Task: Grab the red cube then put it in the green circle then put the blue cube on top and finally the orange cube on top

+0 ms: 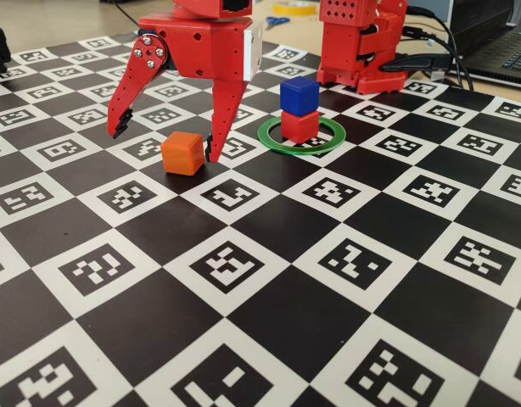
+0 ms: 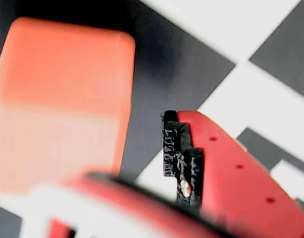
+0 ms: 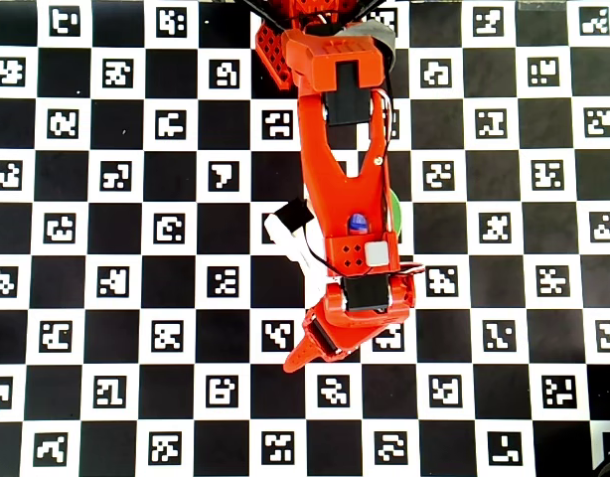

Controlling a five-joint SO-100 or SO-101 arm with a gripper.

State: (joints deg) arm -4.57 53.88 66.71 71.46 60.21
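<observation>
Orange cube (image 1: 182, 153) sitting nearest camera in fixed view, on checkered mat (image 1: 269, 288), left of stack, toward mat's far edge. Gripper (image 1: 163, 146) hanging spread wide, empty, straddling cube: left finger well clear, right tip just beside cube's right face; contact unclear. Doing it well: centring cube between fingers, closing square on flat faces, lifting straight. Blue cube (image 1: 299, 96) resting on red cube (image 1: 299, 125) inside green circle (image 1: 277, 140).
</observation>
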